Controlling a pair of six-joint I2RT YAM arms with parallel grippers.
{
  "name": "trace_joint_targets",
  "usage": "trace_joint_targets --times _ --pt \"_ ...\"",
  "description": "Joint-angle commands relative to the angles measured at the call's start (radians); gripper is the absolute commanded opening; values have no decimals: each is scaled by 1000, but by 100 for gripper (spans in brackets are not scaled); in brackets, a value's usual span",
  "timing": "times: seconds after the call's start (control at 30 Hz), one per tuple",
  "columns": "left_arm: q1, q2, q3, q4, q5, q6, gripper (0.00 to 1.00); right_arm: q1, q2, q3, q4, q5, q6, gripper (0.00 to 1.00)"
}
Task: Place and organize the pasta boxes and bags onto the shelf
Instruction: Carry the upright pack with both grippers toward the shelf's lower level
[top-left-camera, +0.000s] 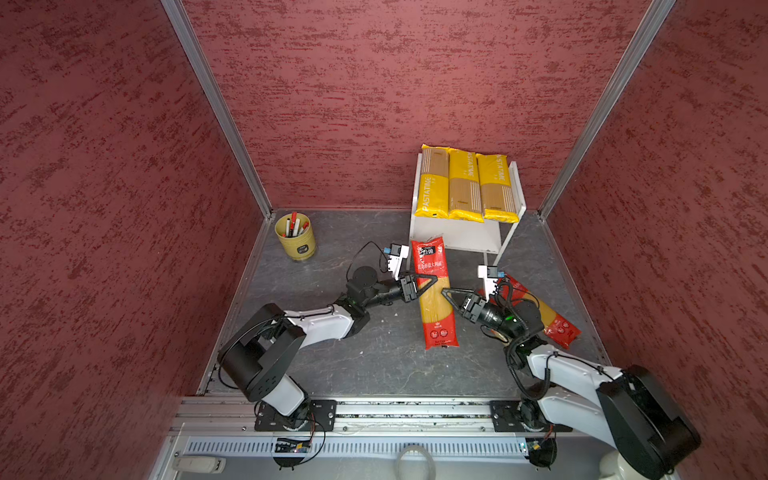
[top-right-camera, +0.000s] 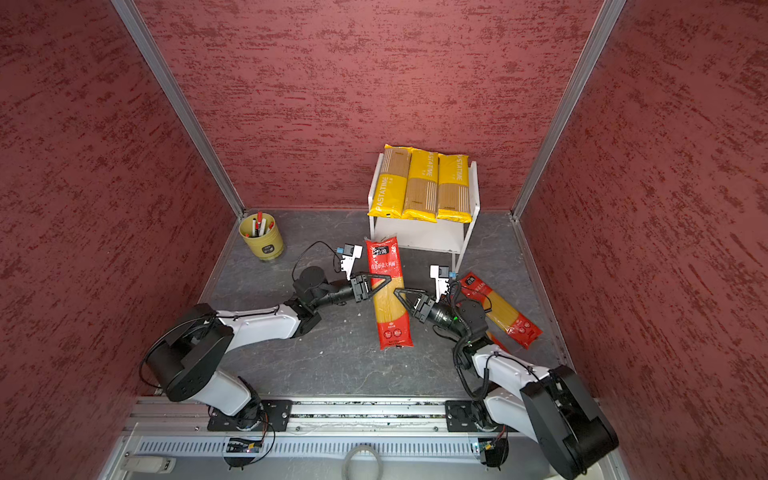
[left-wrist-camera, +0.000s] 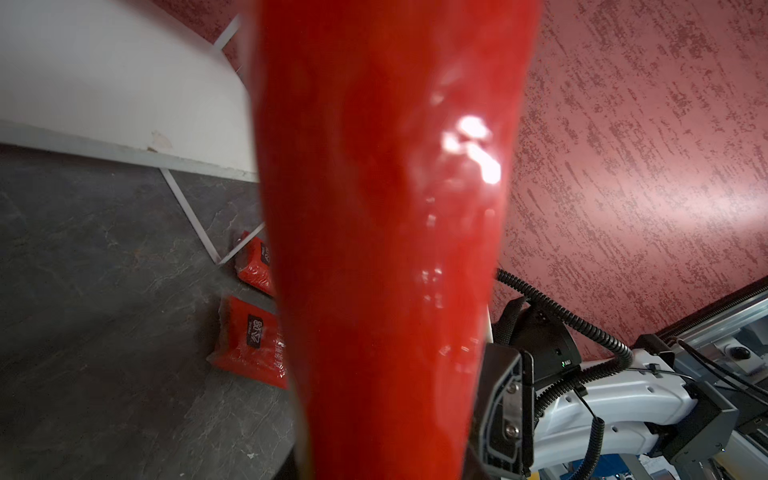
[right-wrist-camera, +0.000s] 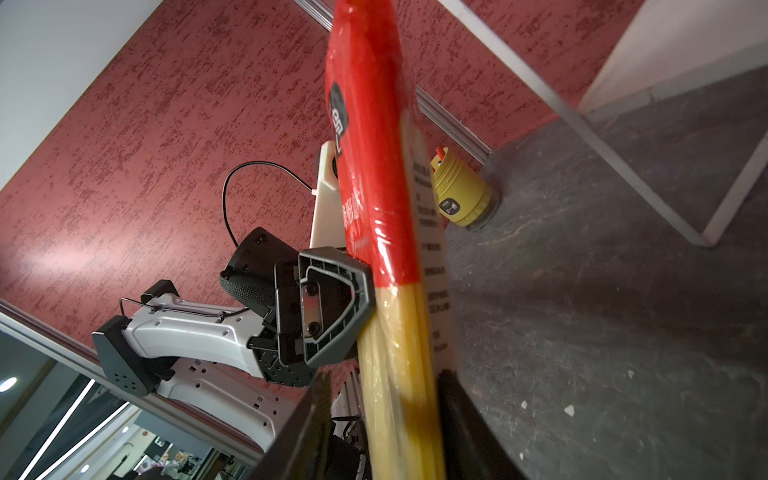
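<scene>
1. The red pack (top-left-camera: 436, 316) is long and slim. It has glossy red ends with white lettering and a dark label, and a clear middle full of pale yellow spaghetti.
2. It hangs clear of the table (top-left-camera: 374, 353), crosswise between the two tools, with its labelled end pointing away from both.
3. The left gripper (top-left-camera: 430, 282) is pinched onto it where the red meets the yellow, one finger (right-wrist-camera: 336, 307) pressed flat against the wrap.
4. The right gripper (top-left-camera: 446, 293) has its jaws spread either side of the yellow stretch. The right wrist view shows a gap at one finger.
5. The shelf (top-left-camera: 457, 235) stands just beyond both tools' tips. Its bare lower board is near the pack's far end.
6. Three yellow packs (top-left-camera: 465, 187) lettered PASTATIME lie side by side and cover the top board.
7. Two more red packs (left-wrist-camera: 249, 340) lie flat behind the right gripper, partly under its arm, close to a shelf leg.
8. A cup of pens (top-left-camera: 296, 237) stands well off to the left gripper's outer side.
</scene>
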Motion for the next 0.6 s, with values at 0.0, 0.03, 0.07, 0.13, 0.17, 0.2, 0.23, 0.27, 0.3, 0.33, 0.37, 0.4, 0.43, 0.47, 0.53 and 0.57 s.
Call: trace_joint_targets --times 0.0,0.03,0.07,0.13,0.17,0.2,0.23,0.27,0.3,0.33,0.37,0.4,0.43,0.47,0.53,0.57 --pt "-3 6 37 76 -42 -66 11 5 -71 -10 -135 50 -67 58" --pt "-3 11 45 68 -47 -78 10 5 -91 -15 -182 61 -84 61" --pt "-5 17 51 65 -55 -93 10 4 -120 -25 -241 75 -109 64" --pt "-4 28 61 67 -67 -122 11 5 -163 -46 -316 94 -132 67" --pt "-6 33 68 67 -74 -134 11 4 -182 -57 -349 98 -139 68" --pt "-8 38 76 64 -78 -142 11 4 -204 -66 -381 101 -143 70" --pt "-10 42 82 65 -81 -146 11 4 -220 -74 -404 102 -147 71" --pt "-12 47 90 60 -85 -147 11 4 -237 -86 -429 106 -151 72" --pt "-14 51 102 50 -88 -147 11 4 -253 -98 -453 110 -152 73" --pt "-12 57 111 43 -92 -146 11 4 -267 -109 -471 116 -154 74" --pt "-11 64 122 34 -97 -149 11 3 -282 -123 -483 122 -155 75" --pt "-8 72 131 29 -99 -155 11 4 -294 -134 -495 131 -153 76" --pt "-4 77 138 30 -100 -160 11 3 -305 -141 -507 135 -153 76" --pt "-3 85 144 30 -101 -168 11 4 -315 -144 -514 134 -154 77" --pt "0 101 159 28 -102 -178 11 4 -328 -152 -511 128 -147 77" --pt "1 109 168 23 -102 -186 11 3 -333 -157 -504 124 -141 77"
